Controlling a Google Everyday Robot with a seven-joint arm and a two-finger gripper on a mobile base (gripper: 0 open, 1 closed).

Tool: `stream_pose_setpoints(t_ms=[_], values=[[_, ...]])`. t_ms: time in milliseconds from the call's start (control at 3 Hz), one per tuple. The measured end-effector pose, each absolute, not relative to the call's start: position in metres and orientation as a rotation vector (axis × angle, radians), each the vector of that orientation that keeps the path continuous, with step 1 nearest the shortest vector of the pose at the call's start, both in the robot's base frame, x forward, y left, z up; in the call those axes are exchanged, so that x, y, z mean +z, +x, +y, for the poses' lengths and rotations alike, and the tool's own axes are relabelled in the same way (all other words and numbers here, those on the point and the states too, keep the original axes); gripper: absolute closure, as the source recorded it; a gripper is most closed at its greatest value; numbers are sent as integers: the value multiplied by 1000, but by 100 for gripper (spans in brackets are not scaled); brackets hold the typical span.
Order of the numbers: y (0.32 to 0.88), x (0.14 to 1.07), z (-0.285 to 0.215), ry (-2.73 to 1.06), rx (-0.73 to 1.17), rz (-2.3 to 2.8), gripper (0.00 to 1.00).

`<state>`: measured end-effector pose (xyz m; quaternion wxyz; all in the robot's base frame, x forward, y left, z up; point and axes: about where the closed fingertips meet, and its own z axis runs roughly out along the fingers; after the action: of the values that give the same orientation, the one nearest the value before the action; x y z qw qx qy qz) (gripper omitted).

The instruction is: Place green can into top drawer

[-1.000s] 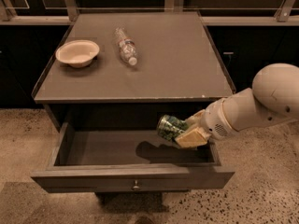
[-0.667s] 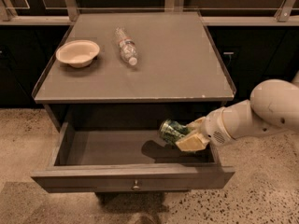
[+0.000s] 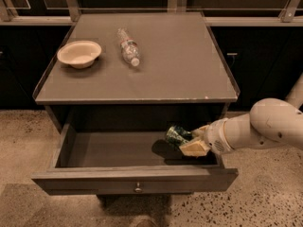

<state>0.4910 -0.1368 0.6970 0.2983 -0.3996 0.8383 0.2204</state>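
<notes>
The green can (image 3: 176, 135) has mottled green-and-white sides and lies tilted in my gripper (image 3: 191, 141), which is shut on it. The gripper reaches in from the right on a white arm and holds the can just above the floor at the right end of the open top drawer (image 3: 113, 151). The drawer is pulled out below the table top; its flat front panel carries a small round metal knob (image 3: 138, 189). The can's shadow falls on the drawer floor under it.
On the grey table top (image 3: 180, 65) stand a cream bowl (image 3: 79, 54) at the left and a clear plastic bottle (image 3: 129, 47) lying near the middle. Dark cabinets flank the table. The floor is speckled stone.
The arm has drawn lower and my gripper has carried the green can slightly down, deeper into the drawer's right end.
</notes>
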Motion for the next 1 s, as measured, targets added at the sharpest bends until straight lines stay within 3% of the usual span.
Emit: stream_pose_setpoints(t_ms=[667,1000], values=[[493,645,-150,-965,620,2310,100],[493,644,-150,-963,621,2311,80]])
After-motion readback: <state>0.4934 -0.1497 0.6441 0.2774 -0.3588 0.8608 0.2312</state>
